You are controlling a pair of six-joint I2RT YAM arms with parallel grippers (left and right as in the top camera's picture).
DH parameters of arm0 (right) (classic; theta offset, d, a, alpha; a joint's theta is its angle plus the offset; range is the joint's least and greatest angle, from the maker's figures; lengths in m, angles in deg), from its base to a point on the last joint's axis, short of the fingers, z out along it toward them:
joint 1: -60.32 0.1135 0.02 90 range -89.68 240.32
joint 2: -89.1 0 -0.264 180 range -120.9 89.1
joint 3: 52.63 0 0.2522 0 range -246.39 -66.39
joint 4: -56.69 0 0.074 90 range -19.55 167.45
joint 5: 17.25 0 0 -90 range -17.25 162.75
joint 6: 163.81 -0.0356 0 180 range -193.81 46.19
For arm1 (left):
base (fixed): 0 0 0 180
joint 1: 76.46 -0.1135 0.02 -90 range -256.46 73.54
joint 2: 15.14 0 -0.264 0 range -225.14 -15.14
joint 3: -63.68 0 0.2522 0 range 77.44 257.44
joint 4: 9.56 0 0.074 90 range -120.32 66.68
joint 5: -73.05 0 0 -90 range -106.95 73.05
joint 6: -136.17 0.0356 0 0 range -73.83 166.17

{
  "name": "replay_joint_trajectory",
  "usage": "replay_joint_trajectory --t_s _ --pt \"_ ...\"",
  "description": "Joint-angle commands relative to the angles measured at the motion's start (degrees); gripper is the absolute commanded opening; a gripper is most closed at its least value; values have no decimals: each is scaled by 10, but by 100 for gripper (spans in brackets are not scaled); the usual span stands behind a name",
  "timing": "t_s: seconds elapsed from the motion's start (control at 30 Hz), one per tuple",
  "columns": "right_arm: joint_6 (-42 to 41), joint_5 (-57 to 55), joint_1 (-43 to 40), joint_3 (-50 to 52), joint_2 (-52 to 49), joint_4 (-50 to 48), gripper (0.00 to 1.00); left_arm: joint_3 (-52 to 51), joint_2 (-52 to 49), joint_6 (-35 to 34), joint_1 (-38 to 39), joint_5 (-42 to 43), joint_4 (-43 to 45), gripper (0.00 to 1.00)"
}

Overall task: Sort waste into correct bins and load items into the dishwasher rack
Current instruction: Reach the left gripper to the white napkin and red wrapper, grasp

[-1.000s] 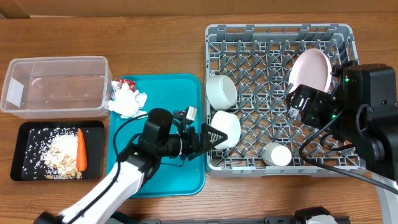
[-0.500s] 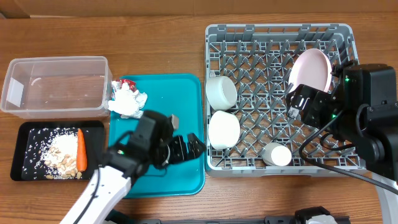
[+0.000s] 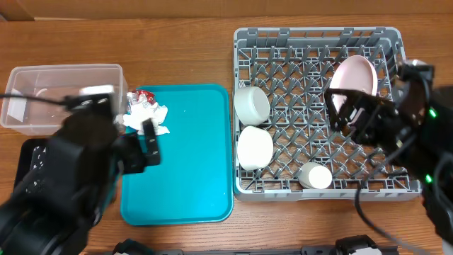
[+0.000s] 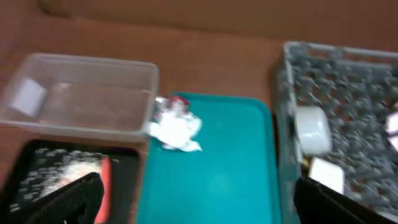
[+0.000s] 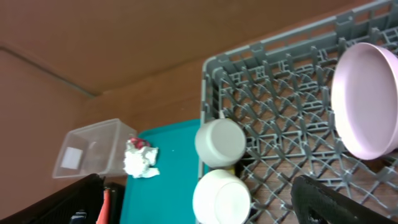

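The crumpled white napkin (image 3: 146, 117) and the red wrapper (image 3: 144, 95) lie at the teal tray's far left corner; both show in the left wrist view, napkin (image 4: 177, 129) and wrapper (image 4: 178, 102). The grey rack (image 3: 318, 42) holds the pink plate (image 3: 354, 76), two bowls (image 3: 251, 104) (image 3: 255, 147) and the cup (image 3: 314, 176). My left gripper (image 3: 150, 142) (image 4: 199, 208) is open and empty, high over the tray's left edge. My right gripper (image 3: 340, 113) (image 5: 208, 214) is open and empty, high above the rack. The carrot (image 4: 104, 186) lies in the black tray (image 4: 62, 165). The fork's tines show at the rack's left edge.
The clear tub (image 3: 64, 85) stands at the far left, next to the napkin. My raised left arm hides most of the black tray (image 3: 32, 152) from overhead. The teal tray (image 3: 191, 163) sits between the bins and the rack. A yellowish bit (image 5: 231, 168) shows between the bowls.
My left arm has pulled back from the bowl at the rack's left edge, moved left and risen toward the camera. The bowl stays in the rack. My right arm has also lifted.
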Motion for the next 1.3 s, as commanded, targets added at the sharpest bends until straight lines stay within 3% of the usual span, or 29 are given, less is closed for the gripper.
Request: replay_joint_trajectory --t_s 0.0,0.97,1.17,1.27 --pt "3 19 -2 -6 14 -3 100 14 11 16 -4 -82 -25 100" --pt "-1 25 -2 -6 -10 37 100 12 -9 -3 -4 -72 6 100" --pt "24 12 -2 -10 -8 38 100 12 -9 -29 -4 -12 45 100" --pt "79 -20 -2 -40 35 35 100 -15 -53 -24 -4 45 66 100"
